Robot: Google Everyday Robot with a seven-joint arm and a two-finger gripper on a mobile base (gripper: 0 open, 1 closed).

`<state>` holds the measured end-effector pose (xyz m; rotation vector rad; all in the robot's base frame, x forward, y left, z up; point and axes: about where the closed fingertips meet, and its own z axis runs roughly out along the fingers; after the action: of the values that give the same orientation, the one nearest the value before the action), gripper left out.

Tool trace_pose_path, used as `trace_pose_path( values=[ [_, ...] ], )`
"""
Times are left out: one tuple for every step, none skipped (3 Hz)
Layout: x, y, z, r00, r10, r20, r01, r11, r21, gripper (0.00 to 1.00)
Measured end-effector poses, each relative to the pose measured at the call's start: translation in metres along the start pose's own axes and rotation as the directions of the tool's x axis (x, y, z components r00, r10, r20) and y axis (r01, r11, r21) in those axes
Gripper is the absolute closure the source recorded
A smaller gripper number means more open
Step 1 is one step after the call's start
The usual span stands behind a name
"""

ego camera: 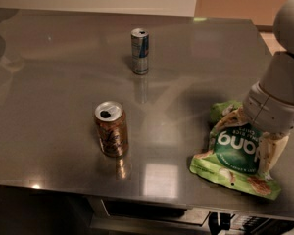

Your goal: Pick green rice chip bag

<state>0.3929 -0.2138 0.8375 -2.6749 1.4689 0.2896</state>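
Note:
The green rice chip bag (pixel 235 153) lies flat on the steel table (pixel 63 82) at the front right, with its dark green round label and white lettering facing up. My gripper (pixel 251 135) hangs from the grey arm (pixel 284 92) and is down on the bag's upper right part. It is closing: one cream finger (pixel 270 153) rests along the bag's right side and the other (pixel 232 117) is at its top left edge. The bag's upper right corner is hidden under the wrist.
A brown soda can (pixel 111 128) stands open-topped at the front middle, left of the bag. A slim blue-silver can (pixel 140 51) stands further back. The table's front edge (pixel 137 192) runs just below the bag.

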Motion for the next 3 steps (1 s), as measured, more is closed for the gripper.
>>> trace_pose_path(
  values=[
    [-0.0001, 0.0000, -0.0005, 1.000, 0.000, 0.000, 0.000, 1.0000, 0.000, 1.00],
    [-0.0001, 0.0000, -0.0005, 1.000, 0.000, 0.000, 0.000, 1.0000, 0.000, 1.00],
    [-0.0003, 0.0000, -0.0011, 1.000, 0.000, 0.000, 0.000, 1.0000, 0.000, 1.00]
  ],
)
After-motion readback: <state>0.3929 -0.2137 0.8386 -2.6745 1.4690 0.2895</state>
